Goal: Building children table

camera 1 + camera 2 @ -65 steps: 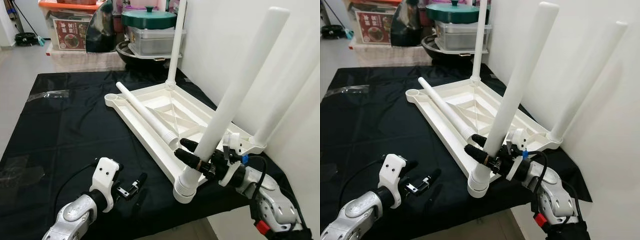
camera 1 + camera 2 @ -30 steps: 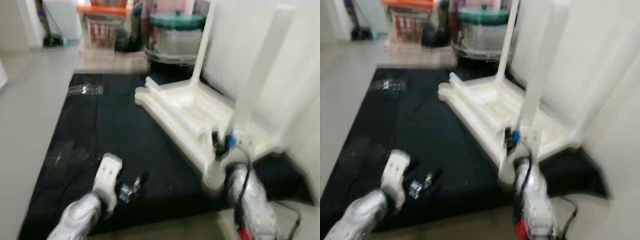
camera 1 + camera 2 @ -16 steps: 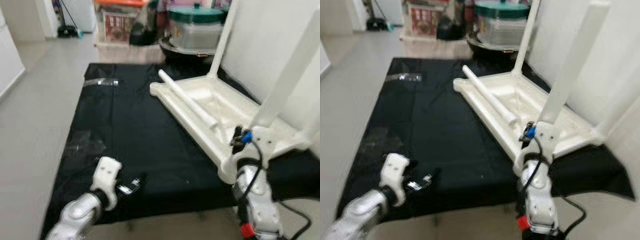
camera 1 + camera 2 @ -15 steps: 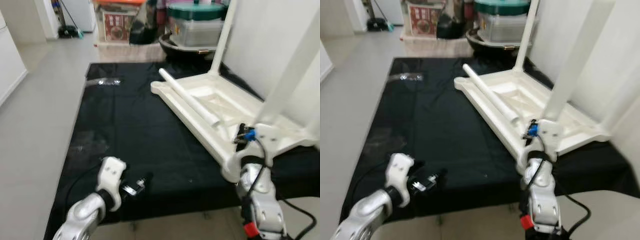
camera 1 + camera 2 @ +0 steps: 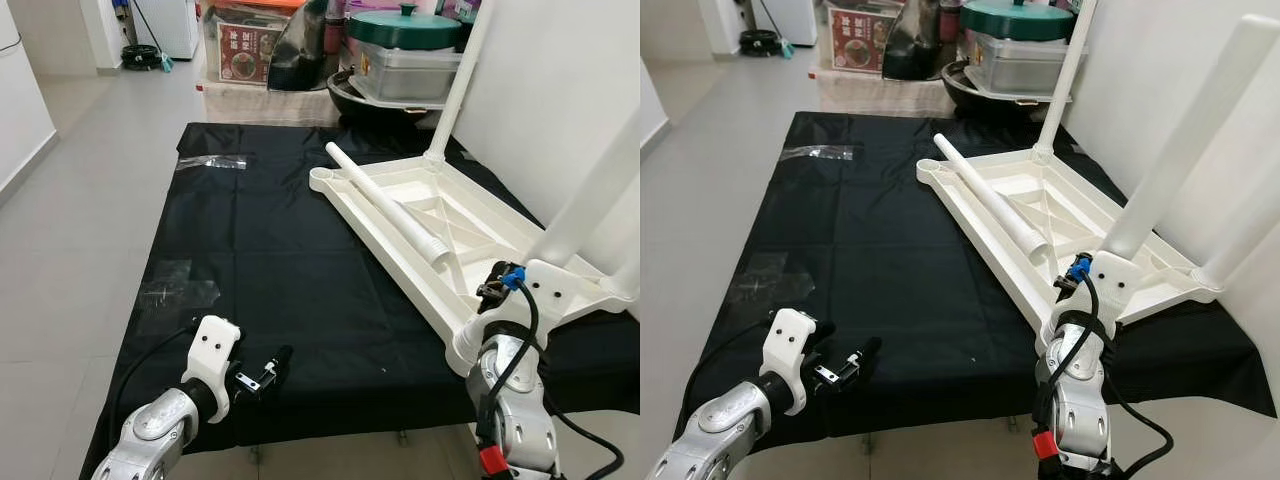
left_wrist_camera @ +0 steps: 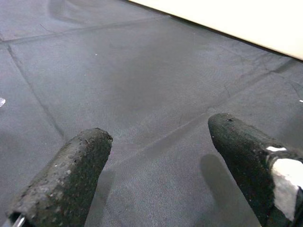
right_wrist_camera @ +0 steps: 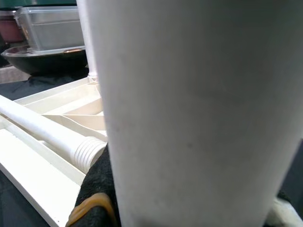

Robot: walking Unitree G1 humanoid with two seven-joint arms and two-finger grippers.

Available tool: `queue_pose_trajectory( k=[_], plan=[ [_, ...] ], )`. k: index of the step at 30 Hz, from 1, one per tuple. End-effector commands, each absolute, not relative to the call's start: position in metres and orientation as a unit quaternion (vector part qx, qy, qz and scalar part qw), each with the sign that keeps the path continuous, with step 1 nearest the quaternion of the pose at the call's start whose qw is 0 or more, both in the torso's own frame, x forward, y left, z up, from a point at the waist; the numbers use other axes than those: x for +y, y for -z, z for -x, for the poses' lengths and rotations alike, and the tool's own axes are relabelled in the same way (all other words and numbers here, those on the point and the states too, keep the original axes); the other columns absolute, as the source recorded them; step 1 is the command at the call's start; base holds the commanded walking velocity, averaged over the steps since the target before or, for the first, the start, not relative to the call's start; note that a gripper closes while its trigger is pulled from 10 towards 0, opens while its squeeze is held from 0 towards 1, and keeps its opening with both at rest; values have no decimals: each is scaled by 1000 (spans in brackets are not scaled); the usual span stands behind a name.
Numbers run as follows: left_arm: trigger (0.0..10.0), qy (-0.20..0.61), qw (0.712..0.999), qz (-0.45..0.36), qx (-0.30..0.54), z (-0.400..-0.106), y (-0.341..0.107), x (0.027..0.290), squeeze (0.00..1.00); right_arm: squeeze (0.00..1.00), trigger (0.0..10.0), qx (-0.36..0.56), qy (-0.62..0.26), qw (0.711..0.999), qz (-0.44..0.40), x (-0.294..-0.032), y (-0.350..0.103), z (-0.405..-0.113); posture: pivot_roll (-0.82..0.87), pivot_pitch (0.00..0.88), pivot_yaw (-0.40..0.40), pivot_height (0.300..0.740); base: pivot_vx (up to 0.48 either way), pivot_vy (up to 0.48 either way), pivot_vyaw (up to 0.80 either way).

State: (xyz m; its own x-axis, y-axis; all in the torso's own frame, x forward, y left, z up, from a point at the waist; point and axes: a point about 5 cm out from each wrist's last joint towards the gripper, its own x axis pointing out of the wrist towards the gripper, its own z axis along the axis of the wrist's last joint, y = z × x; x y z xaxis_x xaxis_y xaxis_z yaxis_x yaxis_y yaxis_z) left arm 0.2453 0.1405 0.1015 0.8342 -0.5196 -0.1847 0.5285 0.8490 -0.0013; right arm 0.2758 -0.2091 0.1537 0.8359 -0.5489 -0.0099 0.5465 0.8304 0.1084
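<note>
A white children's table top [image 5: 400, 215] lies upside down on a black cloth [image 5: 260, 230]. Three white legs stand up from it: one at the far corner [image 5: 455, 90] and two near the wall, the nearer one [image 5: 1185, 150]. A loose leg [image 5: 385, 205] lies across the top. My right gripper [image 5: 492, 292] sits at the base of the nearer upright leg [image 7: 189, 104]. It is shut on the leg, and a black finger [image 7: 94, 189] presses against it. My left gripper [image 6: 161, 156] hovers open and empty over the cloth's front edge [image 5: 268, 368].
A white wall [image 5: 560, 80] runs close along the right of the table top. Behind the cloth stand a green-lidded pot [image 5: 405, 28], a black wok [image 5: 350, 95] and storage boxes [image 5: 250, 45]. Grey floor [image 5: 70, 170] lies to the left. Clear tape [image 5: 212, 162] sticks to the cloth.
The whole view has pulled back and swung, so the camera moved. My right gripper stays at the base of the nearer leg. My left gripper has moved over the cloth.
</note>
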Motion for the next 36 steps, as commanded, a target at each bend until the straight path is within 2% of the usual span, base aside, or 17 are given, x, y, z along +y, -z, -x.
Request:
queue_pose_trajectory(
  k=[1, 9, 10, 11, 12, 13, 27, 36],
  plan=[
    [10000, 274, 957, -34, 93, -245, -99, 142, 0, 0, 0, 89, 312, 944, -59, -212, -116, -266, 37, 0, -94, 740, 0, 0, 0],
    [10000, 275, 956, -36, 94, -245, -99, 142, 0, 0, 0, 93, 319, 941, -58, -212, -116, -265, 36, 0, -92, 740, 0, 0, 0],
    [10000, 275, 956, -36, 94, -245, -99, 142, 0, 0, 5451, 95, 316, 942, -58, -211, -115, -266, 36, 0, -92, 740, 0, 0, 0],
    [10000, 275, 956, -36, 94, -245, -99, 142, 0, 0, 5451, 95, 316, 942, -58, -211, -115, -266, 36, 0, -92, 740, 0, 0, 0],
    [10000, 275, 956, -36, 94, -245, -99, 142, 0, 0, 9176, 95, 312, 944, -59, -210, -116, -267, 36, 0, -92, 740, 0, 0, 0],
    [10000, 275, 956, -36, 94, -245, -99, 142, 0, 0, 10000, 96, 308, 945, -60, -209, -116, -267, 36, 0, -92, 740, 0, 0, 0],
    [10000, 276, 956, -37, 96, -245, -98, 142, 0, 0, 10000, 86, 271, 957, -53, -201, -122, -275, 36, 0, -93, 740, 0, 0, 0],
    [10000, 276, 955, -37, 97, -245, -98, 143, 0, 0, 10000, 41, 262, 963, -55, -204, -141, -282, 37, 0, -92, 740, 0, 0, 0]
  ],
)
